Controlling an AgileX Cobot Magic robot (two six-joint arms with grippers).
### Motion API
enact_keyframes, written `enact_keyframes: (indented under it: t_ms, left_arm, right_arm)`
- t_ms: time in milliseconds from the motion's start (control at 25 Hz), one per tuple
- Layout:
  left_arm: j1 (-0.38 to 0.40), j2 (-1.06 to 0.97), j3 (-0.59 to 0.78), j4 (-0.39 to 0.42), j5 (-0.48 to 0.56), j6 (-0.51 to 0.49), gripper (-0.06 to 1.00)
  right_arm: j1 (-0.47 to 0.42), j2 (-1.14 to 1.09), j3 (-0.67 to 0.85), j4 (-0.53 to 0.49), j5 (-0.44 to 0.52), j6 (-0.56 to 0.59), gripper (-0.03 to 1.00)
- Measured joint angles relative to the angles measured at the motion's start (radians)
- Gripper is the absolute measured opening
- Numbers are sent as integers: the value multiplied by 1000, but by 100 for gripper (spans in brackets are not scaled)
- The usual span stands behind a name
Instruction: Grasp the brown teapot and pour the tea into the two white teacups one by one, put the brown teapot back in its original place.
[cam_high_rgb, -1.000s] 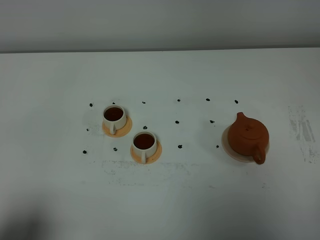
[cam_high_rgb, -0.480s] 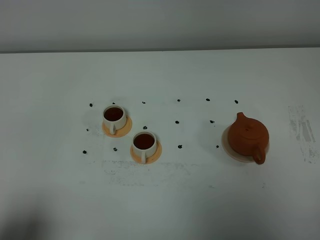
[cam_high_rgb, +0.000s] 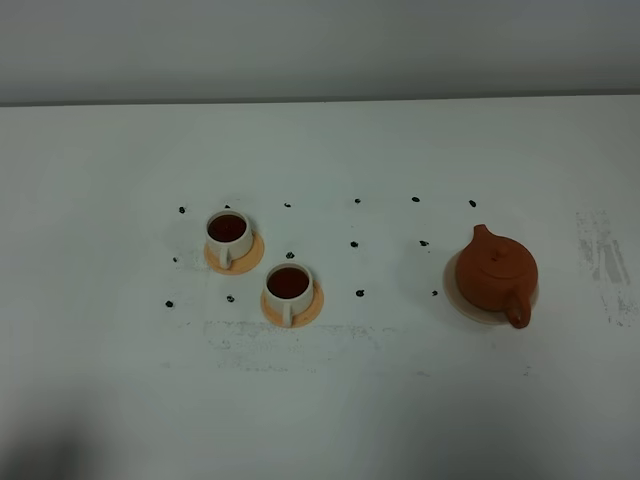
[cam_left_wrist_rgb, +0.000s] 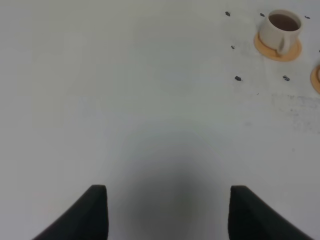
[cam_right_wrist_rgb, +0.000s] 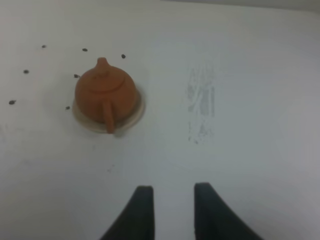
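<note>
Reddish-brown round clay teapot (cam_high_rgb: 495, 275) with lid knob, short spout and loop handle: upright on pale beige round coaster (cam_high_rgb: 452, 292), on the right of white tabletop (cam_high_rgb: 400, 400), well apart from both cups.

Cream-white cylindrical teacups, two: far one (cam_high_rgb: 229, 235) and near one (cam_high_rgb: 288, 288), each on a round orange saucer (cam_high_rgb: 250, 258) (cam_high_rgb: 310, 310), each holding dark reddish-brown tea (cam_high_rgb: 228, 227) (cam_high_rgb: 288, 282) up close to the rim. Pouring and return of pot judged complete.

Left gripper (cam_left_wrist_rgb: 167, 192): dark fingers spread wide, nothing between them, over bare table, near the far cup only at a distance.

Right gripper (cam_right_wrist_rgb: 172, 192): fingers parted by a narrow gap, holding nothing, well back from the teapot's handle.

Hazards, as judged:
- Spill from either cup if knocked or if the table is jolted; liquid level high, saucers small.
- Contact with the far cup if the left arm swings across on retreat.
- Snagging of the loop handle, and dragging of pot off coaster, if the right arm moves forward.
- Staining of the white surface from any drip.
</note>
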Motion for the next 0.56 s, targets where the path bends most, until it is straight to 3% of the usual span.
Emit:
enact_keyframes:
  t_ms: [240,560]
  left_arm:
    - [-70,0,0,0,0,0,50]
    - [-74,0,0,0,0,0,50]
  right_arm:
    - [0,0,1,2,-1,0,19]
    - [0,0,1,2,-1,0,19]
